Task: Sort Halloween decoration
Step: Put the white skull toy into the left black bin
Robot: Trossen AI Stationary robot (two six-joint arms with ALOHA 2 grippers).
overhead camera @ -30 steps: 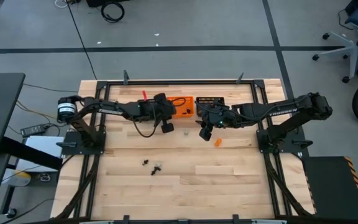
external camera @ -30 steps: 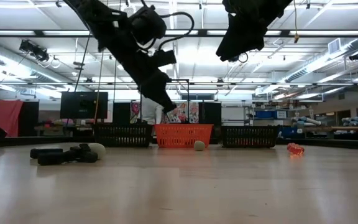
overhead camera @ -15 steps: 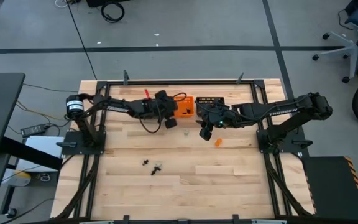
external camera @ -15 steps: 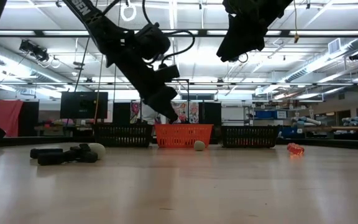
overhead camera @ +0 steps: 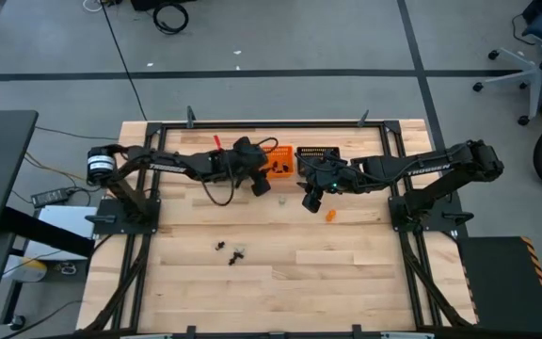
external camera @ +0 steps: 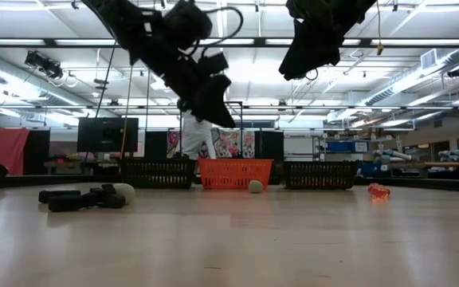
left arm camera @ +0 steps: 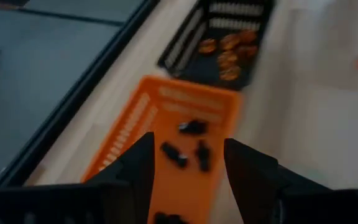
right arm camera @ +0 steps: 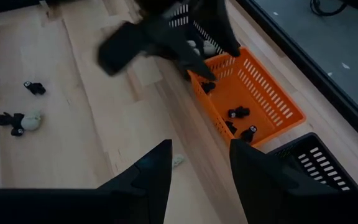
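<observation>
The sorting looks partly done. Several black trinkets (left arm camera: 190, 150) already lie in the orange basket (left arm camera: 138, 121), and orange trinkets (left arm camera: 227, 51) lie in the black basket (left arm camera: 182, 46) next to it; both baskets stand at the far edge of the table (overhead camera: 280, 282), at about 12 o'clock from its middle in the high view. One more black piece (right arm camera: 207, 86) shows at the orange basket's rim, just under the left gripper's tips in the right wrist view; whether it is falling or already resting there I cannot tell.

Still loose on the wood: a pale trinket (right arm camera: 177, 160) just in front of the orange basket, an orange trinket (overhead camera: 328, 215) at about 3 o'clock from the table's middle, and a small cluster of black pieces with one pale one (overhead camera: 231, 251) at about 7 o'clock. So I judge that a handful of pieces remain, in all three colours.

The left gripper (left arm camera: 187, 160) hangs over the orange basket with its fingers parted and nothing between them. The right gripper (right arm camera: 199, 163) hovers near the pale trinket, between the two baskets' fronts, its fingers also spread and empty. The next pick for it is probably that pale piece or the orange one close by
</observation>
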